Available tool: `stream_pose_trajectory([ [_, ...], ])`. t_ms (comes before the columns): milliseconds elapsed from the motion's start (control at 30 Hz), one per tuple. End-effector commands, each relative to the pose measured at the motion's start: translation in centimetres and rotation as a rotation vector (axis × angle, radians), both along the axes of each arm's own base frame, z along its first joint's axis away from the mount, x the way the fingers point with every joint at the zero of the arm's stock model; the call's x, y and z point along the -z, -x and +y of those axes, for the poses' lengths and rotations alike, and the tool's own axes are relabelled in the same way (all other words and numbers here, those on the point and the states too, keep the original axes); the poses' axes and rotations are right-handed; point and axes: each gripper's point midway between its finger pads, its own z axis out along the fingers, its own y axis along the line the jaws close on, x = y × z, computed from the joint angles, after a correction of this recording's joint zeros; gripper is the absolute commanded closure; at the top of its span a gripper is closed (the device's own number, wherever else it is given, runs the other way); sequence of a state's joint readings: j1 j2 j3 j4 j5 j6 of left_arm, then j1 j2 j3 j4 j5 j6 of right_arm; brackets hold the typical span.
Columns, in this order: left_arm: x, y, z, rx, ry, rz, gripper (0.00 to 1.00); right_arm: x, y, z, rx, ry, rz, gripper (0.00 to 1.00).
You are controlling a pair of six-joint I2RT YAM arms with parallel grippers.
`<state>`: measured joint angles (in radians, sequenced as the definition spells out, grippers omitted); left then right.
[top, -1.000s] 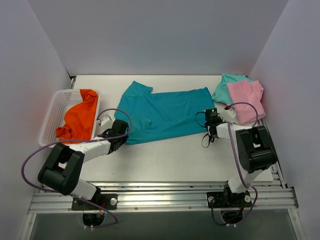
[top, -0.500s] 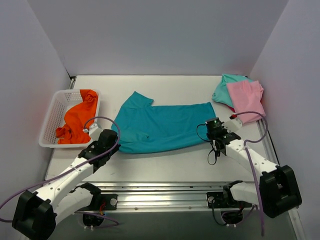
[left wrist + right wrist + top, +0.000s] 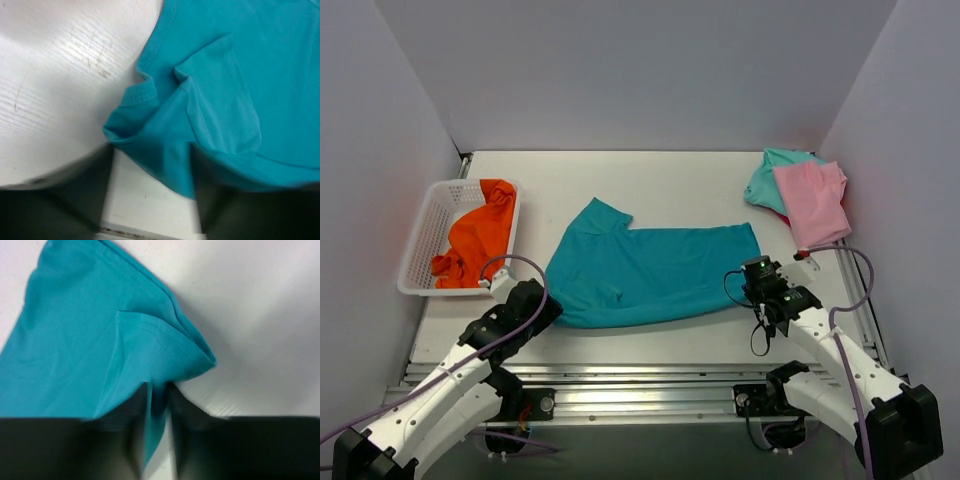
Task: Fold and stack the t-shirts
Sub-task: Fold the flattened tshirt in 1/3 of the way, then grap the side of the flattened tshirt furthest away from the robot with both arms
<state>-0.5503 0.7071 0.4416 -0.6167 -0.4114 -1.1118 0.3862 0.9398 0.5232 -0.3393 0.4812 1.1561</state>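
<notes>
**Top view.** Teal t-shirt (image 3: 650, 275) lies spread flat on the white table (image 3: 660, 180), long axis running L–R, near the front edge. Its collar/sleeve end points to the back-left and its hem end to the right. The left gripper (image 3: 542, 310) sits at the shirt's front-left corner and the right gripper (image 3: 752, 270) at its right edge, w/ both arms reaching in low from the near side. The pink t-shirt (image 3: 810, 200) lies at the back-right corner, overlapping the mint-green t-shirt (image 3: 770, 175), which shows from under its left side. Both are well apart from the teal one. The orange t-shirt (image 3: 480, 240) is crumpled inside the white lattice basket (image 3: 425, 225) at the table's left edge, w/ part of it draped up the basket's far right wall.

**Left wrist view.** A bunched fold of the teal t-shirt (image 3: 215, 100) w/ stitched hem runs down into the left gripper (image 3: 155, 200). The jaws are blurred and stand fairly wide, and they have let go of the cloth. White table shows in the rest of the gap.

**Right wrist view.** The right gripper (image 3: 159, 410) is opening to release a folded hem corner of the teal t-shirt (image 3: 75, 340). The jaws are nearly together, w/ only a thin strip of cloth between them. The fabric fans out up and to the left over bare table.
</notes>
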Motion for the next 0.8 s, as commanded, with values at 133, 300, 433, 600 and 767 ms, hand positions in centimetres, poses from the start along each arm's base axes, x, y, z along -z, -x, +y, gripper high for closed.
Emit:
stream_pose_trajectory([
  [133,-2.7,2.5,0.2,0.031,0.003,0.001,0.06,-2.2,2.2,-0.5,-0.006,-0.012,-0.014,0.08],
  [300,-9.5,1.1,0.8,0.04,-0.017,-0.153,0.06,-9.4,0.6,-1.9,0.039,0.038,-0.187,0.01],
  [433,-14.6,-2.6,-0.4,0.096,-0.073,-0.336,0.06,-13.6,-2.6,0.1,-0.104,0.046,-0.364,0.03],
  [600,-20.1,-11.2,-3.1,0.151,-0.229,-0.535,0.06,-13.2,-5.9,4.9,-0.356,0.024,-0.415,0.05],
  [767,-19.7,-21.9,-3.9,0.307,-0.199,-0.572,0.06,-10.8,-6.7,6.6,-0.427,0.018,-0.351,0.06],
])
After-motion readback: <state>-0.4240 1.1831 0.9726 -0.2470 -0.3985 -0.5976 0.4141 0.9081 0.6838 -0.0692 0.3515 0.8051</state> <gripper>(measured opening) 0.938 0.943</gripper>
